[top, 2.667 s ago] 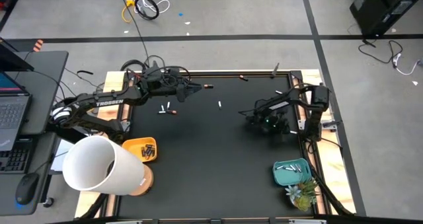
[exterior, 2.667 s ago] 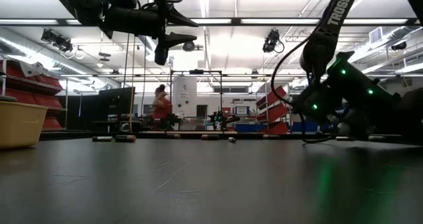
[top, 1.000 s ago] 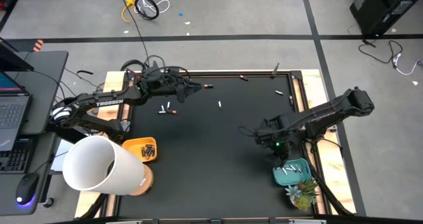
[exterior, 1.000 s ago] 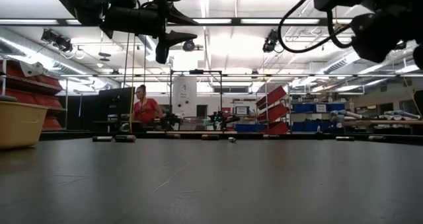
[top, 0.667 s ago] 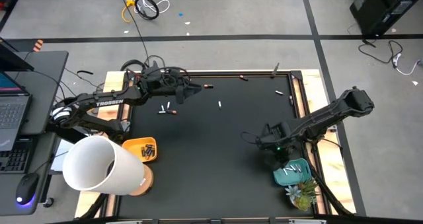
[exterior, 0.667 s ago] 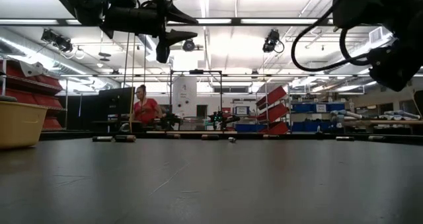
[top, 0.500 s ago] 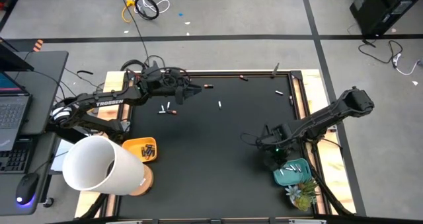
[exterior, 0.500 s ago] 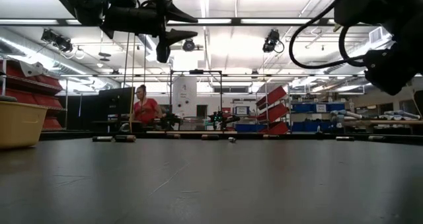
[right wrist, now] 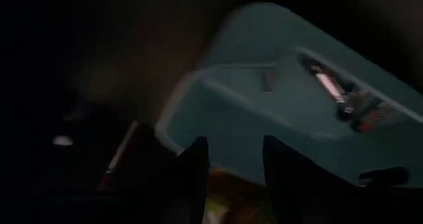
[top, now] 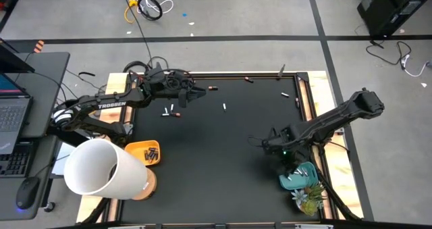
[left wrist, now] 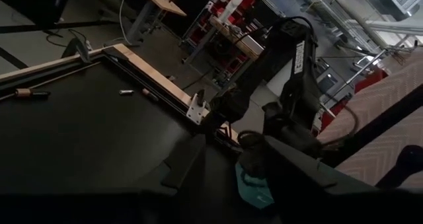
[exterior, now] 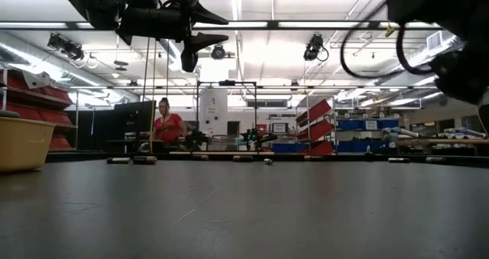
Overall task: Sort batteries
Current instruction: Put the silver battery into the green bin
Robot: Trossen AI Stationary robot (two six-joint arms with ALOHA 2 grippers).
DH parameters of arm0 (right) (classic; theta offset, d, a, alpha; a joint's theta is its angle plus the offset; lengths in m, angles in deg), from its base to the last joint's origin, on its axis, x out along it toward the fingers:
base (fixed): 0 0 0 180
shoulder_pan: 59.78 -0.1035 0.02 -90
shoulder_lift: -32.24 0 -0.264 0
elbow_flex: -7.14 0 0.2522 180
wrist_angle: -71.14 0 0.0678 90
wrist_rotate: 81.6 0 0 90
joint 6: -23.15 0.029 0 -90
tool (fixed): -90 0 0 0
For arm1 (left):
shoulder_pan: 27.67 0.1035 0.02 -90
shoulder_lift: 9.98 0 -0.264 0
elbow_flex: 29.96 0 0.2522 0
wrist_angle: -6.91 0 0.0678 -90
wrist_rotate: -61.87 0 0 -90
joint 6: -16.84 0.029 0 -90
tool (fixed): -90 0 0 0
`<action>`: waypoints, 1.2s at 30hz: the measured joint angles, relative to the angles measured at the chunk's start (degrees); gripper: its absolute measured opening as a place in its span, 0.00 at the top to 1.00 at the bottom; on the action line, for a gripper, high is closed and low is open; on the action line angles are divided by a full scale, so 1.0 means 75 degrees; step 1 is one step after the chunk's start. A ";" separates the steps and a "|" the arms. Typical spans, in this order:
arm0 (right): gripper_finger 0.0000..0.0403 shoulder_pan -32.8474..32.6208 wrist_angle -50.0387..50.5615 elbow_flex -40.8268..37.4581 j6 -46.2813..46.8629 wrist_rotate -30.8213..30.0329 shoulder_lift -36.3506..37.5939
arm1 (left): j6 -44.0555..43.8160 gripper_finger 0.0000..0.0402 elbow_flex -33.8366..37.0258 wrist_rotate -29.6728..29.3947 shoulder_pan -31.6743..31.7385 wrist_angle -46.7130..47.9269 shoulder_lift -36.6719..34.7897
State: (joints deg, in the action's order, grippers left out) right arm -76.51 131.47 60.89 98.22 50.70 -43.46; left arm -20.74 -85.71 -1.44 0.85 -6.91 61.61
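Note:
Loose batteries lie on the black table: a small group (top: 170, 111) at the far left, one (top: 225, 107) mid-table, others (top: 248, 80) by the far edge. Dark batteries fill the orange tray (top: 144, 152); white ones (right wrist: 327, 85) lie in the teal tray (top: 309, 182). My left gripper (top: 202, 92) hangs open and level above the far left group, with nothing between its fingers (left wrist: 185, 161). My right gripper (top: 287, 163) slants down over the teal tray's far rim (right wrist: 198, 78), its fingers (right wrist: 192, 171) apart and nothing between them.
A big white cylinder (top: 101, 168) stands at the near left corner, beside the orange tray. A small plant (top: 308, 199) sits just near of the teal tray. Wooden rails (top: 317, 94) edge the table. A person in red (exterior: 164, 126) is far off in the room.
My right gripper has moved toward the table's near edge and up, arriving over the teal tray's far rim. My left gripper has stayed where it was.

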 joint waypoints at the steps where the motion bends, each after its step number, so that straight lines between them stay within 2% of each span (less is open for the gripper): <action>1: 0.68 0.0092 0.0000 0.0114 -0.0003 -0.0055 0.0102 | -0.0004 0.60 0.0000 0.0001 0.0002 0.0000 0.0000; 7: 0.70 0.0944 0.0125 0.0835 -0.0169 -0.1421 0.0917 | -0.0192 0.60 0.0000 -0.0004 0.0001 0.0005 0.0000; 13: 0.70 0.2286 0.0156 0.1103 -0.1146 -0.3129 0.1607 | -0.0244 0.60 0.0000 -0.0255 0.0000 0.0076 0.0000; 15: 0.70 0.2843 0.0232 0.1106 -0.1461 -0.3467 0.1666 | -0.0236 0.60 0.0000 -0.0384 0.0000 0.0139 0.0000; 21: 0.70 0.4474 0.0487 0.1106 -0.2710 -0.3889 0.1593 | -0.0261 0.60 -0.0003 -0.0775 0.0000 0.0699 0.0000; 25: 0.70 0.5468 0.0517 0.1156 -0.3558 -0.3675 0.1470 | -0.0436 0.60 -0.0001 -0.1081 0.0000 0.0814 0.0000; 31: 0.70 0.6509 0.0792 0.1616 -0.5179 -0.3497 0.1100 | -0.0519 0.60 -0.0002 -0.1786 0.0000 0.0666 0.0000; 36: 0.70 0.7292 0.1383 0.2082 -0.6823 -0.3642 0.0585 | -0.1240 0.60 -0.0003 -0.2543 0.0000 0.0450 0.0000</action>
State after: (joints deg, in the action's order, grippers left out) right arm -21.82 141.84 76.51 47.05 23.39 -39.07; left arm -30.04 -85.74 -20.51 0.85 -3.53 61.61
